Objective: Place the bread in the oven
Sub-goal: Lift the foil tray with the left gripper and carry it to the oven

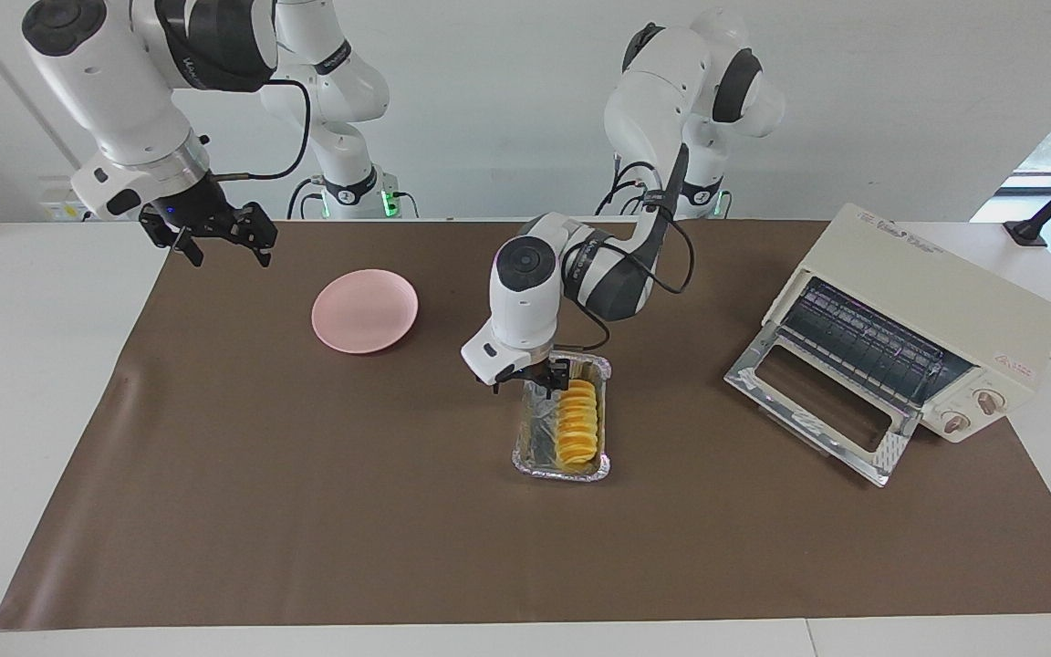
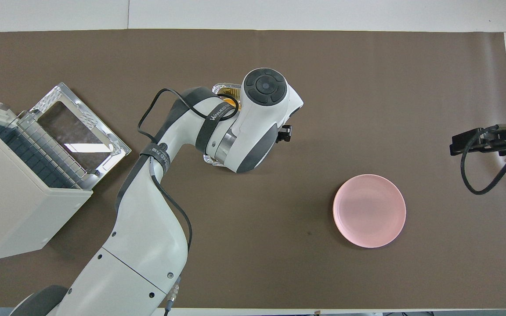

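Note:
The bread (image 1: 577, 422), a ridged yellow-orange loaf, lies lengthwise in a crinkled foil tray (image 1: 562, 472) in the middle of the table. My left gripper (image 1: 555, 376) is down at the end of the loaf nearer the robots, open, with its tips at the tray's rim. In the overhead view the left arm's wrist covers the gripper and all but a sliver of the bread (image 2: 234, 92). The cream oven (image 1: 945, 297) stands at the left arm's end with its glass door (image 1: 817, 401) dropped open. My right gripper (image 1: 215, 239) waits in the air over the table's edge at the right arm's end.
A round pink plate (image 1: 364, 310) lies on the brown mat between the tray and the right arm's end. The open oven door (image 2: 79, 127) juts out toward the tray. The left arm's cable loops over its forearm.

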Available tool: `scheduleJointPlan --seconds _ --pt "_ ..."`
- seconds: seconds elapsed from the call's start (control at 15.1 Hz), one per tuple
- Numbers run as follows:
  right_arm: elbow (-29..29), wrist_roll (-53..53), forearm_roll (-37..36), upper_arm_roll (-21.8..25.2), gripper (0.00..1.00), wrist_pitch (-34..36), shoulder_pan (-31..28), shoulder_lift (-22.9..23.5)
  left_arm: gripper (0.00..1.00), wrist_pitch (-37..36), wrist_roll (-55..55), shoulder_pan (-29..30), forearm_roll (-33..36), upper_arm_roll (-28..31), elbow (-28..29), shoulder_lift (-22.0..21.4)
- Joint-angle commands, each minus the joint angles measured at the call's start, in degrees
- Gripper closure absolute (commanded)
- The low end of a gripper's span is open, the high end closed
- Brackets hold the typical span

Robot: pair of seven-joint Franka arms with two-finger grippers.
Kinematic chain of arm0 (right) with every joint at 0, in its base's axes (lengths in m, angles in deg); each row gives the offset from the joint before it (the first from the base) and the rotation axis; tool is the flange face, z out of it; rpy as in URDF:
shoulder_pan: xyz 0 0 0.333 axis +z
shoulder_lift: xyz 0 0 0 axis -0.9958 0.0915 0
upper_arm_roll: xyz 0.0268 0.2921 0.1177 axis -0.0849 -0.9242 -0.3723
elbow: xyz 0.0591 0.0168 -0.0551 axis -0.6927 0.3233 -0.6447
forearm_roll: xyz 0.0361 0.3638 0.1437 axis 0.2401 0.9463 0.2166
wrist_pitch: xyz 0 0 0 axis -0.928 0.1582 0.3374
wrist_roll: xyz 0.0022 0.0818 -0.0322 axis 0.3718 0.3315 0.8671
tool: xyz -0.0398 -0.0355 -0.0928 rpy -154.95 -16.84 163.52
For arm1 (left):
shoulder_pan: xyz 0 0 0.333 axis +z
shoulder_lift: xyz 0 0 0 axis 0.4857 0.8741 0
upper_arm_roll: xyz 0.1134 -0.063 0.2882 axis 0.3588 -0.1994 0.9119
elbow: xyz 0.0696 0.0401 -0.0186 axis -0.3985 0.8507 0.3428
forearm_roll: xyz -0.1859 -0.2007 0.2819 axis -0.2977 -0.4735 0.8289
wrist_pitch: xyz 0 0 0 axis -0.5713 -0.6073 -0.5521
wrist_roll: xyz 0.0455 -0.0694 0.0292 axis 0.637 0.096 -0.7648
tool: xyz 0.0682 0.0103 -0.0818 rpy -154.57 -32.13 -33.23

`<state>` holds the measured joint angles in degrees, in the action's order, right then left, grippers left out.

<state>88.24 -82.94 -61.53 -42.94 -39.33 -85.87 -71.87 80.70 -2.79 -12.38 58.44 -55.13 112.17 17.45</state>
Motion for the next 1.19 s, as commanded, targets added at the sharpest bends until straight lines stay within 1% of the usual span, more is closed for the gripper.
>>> scheduleJointPlan --seconds 0.0,0.07,0.33,0.4,0.66,0.86,1.12 --pt "0.6 0.9 -0.8 -0.5 0.00 0.2 -0.5 -0.8 0.40 1.1 -2.8 -0.6 0.3 0.7 0.6 -0.3" --pt "0.7 0.9 -0.8 -0.5 0.00 0.2 -0.5 -0.9 0.57 1.0 -3.1 -0.6 0.3 0.7 0.7 -0.3" --pt "0.6 0.9 -0.8 -0.5 0.00 0.2 -0.5 -0.8 0.98 0.9 -3.1 -0.3 0.3 0.7 2.1 -0.5" --pt "0.7 0.9 -0.8 -0.5 0.00 0.2 -0.5 -0.9 1.00 0.9 -3.1 0.0 0.3 0.7 2.5 -0.6" --pt "0.6 0.9 -0.8 -0.5 0.00 0.2 -0.5 -0.9 1.00 -0.3 -3.2 0.4 0.0 0.7 2.5 -0.6" --pt "0.6 0.9 -0.8 -0.5 0.00 0.2 -0.5 -0.8 1.00 -4.9 -4.1 0.3 -0.3 2.4 0.7 -0.8" --pt "0.6 0.9 -0.8 -0.5 0.00 0.2 -0.5 -0.9 1.00 -9.4 -6.2 0.5 -0.5 4.6 -2.6 -1.7"
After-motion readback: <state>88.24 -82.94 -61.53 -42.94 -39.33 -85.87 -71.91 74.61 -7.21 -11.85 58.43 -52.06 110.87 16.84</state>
